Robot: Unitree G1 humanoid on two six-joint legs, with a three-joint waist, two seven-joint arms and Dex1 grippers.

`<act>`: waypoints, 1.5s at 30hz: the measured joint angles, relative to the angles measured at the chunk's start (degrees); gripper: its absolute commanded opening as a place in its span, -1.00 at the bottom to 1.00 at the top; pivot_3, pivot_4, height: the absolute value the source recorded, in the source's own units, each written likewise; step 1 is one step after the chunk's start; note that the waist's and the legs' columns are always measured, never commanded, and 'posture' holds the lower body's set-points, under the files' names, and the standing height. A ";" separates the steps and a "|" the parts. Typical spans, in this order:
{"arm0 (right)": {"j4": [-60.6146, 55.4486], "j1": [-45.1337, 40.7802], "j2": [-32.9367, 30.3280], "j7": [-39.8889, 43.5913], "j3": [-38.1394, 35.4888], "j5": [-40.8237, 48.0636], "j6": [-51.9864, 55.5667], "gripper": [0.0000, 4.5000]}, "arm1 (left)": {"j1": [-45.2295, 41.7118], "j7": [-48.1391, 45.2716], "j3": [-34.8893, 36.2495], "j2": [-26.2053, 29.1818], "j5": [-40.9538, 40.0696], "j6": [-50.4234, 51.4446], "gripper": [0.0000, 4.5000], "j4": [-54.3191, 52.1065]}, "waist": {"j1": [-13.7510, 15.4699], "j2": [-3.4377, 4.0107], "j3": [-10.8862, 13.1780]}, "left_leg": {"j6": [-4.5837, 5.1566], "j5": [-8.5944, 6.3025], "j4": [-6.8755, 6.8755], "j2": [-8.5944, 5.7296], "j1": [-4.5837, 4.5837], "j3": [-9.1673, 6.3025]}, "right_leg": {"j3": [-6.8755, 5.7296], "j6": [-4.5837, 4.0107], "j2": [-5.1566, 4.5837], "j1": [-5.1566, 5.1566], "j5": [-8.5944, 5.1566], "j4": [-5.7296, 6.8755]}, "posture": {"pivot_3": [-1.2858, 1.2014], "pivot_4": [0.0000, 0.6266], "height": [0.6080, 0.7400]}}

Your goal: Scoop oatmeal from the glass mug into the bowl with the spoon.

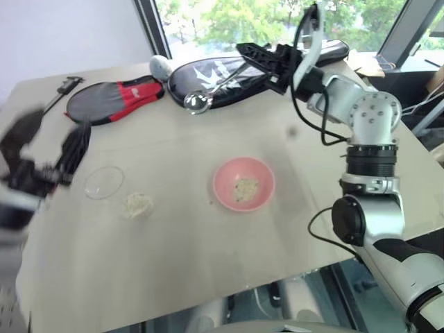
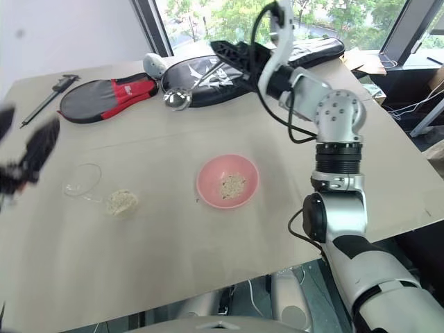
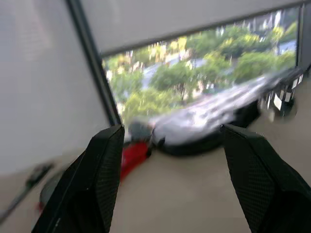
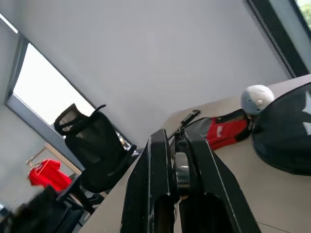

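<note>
table (image 1: 173, 263): racket cases (image 1: 114, 100) behind | left claw (image 3: 170, 179) open, empty | right claw (image 1: 253, 57) clamps spoon (image 1: 215, 89)

No words, brand names or numbers can be read anywhere. The red and black paddle cover (image 4: 222, 132) at about eleven o'clock on the surface (image 1: 173, 229) carries a small white mark on its red part, too small and blurred to make out. The black cover (image 2: 208, 73) at about twelve o'clock bears a white spiky graphic, a drawing and not lettering. Nothing else shows any label or sign.
</note>
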 measured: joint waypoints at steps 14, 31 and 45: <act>-1.94 -0.22 -0.38 -2.94 -0.73 0.89 1.15 -1.00 | 7.05 -11.71 -10.89 -3.65 12.88 -21.86 0.42 25.49 | 0.18 0.04 0.00 | 0.30 -0.12 0.13 0.31 0.50 -0.07 | -0.17 -0.34 0.47 0.55 0.20 0.00 | 0.03 -0.52 1.00; -5.79 0.23 -0.57 -7.81 -1.73 3.22 3.06 -1.00 | -9.37 -11.64 -21.57 2.96 17.31 -27.49 0.42 43.21 | 0.12 0.08 0.02 | 0.28 -0.14 0.04 0.27 0.40 -0.08 | -0.18 -0.33 0.13 0.40 0.22 -0.01 | 0.03 -0.52 1.00; -6.88 0.78 -0.71 -7.90 -1.69 3.22 3.10 -1.00 | -13.72 -12.10 -25.44 3.96 17.84 -29.33 -0.07 49.18 | 0.15 0.08 0.02 | 0.28 -0.14 0.01 0.27 0.36 -0.10 | -0.19 -0.33 0.09 0.37 0.22 -0.03 | 0.03 -0.52 1.00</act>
